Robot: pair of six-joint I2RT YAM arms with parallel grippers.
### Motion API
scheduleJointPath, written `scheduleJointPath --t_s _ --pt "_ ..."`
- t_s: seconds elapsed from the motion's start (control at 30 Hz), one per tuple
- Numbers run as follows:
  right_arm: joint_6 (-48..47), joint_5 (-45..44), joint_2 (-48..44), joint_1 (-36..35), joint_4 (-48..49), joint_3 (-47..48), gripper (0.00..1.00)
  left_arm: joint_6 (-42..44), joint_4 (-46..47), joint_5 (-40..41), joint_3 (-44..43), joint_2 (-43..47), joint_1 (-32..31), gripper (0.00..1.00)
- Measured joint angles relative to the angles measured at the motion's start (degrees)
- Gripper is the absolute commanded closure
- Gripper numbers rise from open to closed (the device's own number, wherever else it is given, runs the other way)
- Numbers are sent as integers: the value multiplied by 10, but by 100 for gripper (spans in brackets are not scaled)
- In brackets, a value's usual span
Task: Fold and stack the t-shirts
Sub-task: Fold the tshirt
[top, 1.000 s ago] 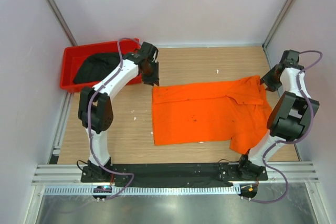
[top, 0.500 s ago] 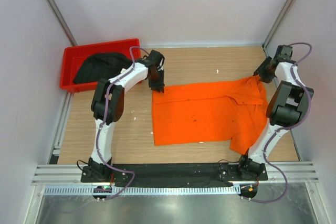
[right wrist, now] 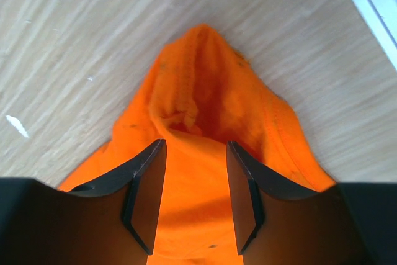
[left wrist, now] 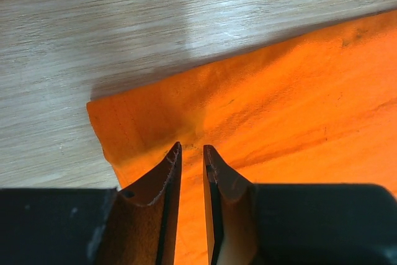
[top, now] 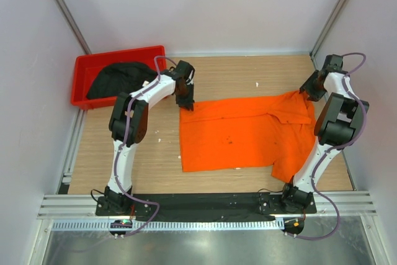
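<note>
Slippage threatens on lifting: left fingers (left wrist: 155, 215) sit nearly closed at the orange t-shirt (left wrist: 279, 103) corner, hold unclear; right fingers (right wrist: 146, 197) stand half-open, gripping nothing.

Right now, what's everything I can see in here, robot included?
orange t-shirt: one, orange, spread flat mid-table
black t-shirt: one, black, bunched inside the bin
red bin: one, red, far-left corner
table: one, light wood, under everything
left arm: one, white and black, left side
right arm: one, white and black, right side
left gripper: one, dark, jaws nearly together at the shirt's far-left corner
right gripper: one, dark, jaws apart at the shirt's far-right end
</note>
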State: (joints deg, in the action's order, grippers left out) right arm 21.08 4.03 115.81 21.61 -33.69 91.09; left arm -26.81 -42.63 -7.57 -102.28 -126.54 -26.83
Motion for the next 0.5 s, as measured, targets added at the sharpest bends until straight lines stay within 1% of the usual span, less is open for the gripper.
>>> scheduleJointPath --t_s 0.1,0.2,0.3,0.4,0.43,0.5 --pt "1 -22 -7 0 -15 -11 50 -3 -2 -1 0 0 0 81" --pt "8 -60 -47 0 -42 -57 52 -11 -4 -4 0 0 1 81" --pt "22 -85 -94 5 -54 -102 58 -15 -4 -6 2 1 1 82" --pt "36 -89 -144 24 -54 -156 65 -17 -3 -6 8 1 1 85" --pt "38 -89 -152 29 -52 -168 69 -18 -3 -6 10 1 1 85" --pt "39 -89 -157 41 -51 -184 72 -19 -4 -6 14 1 1 85"
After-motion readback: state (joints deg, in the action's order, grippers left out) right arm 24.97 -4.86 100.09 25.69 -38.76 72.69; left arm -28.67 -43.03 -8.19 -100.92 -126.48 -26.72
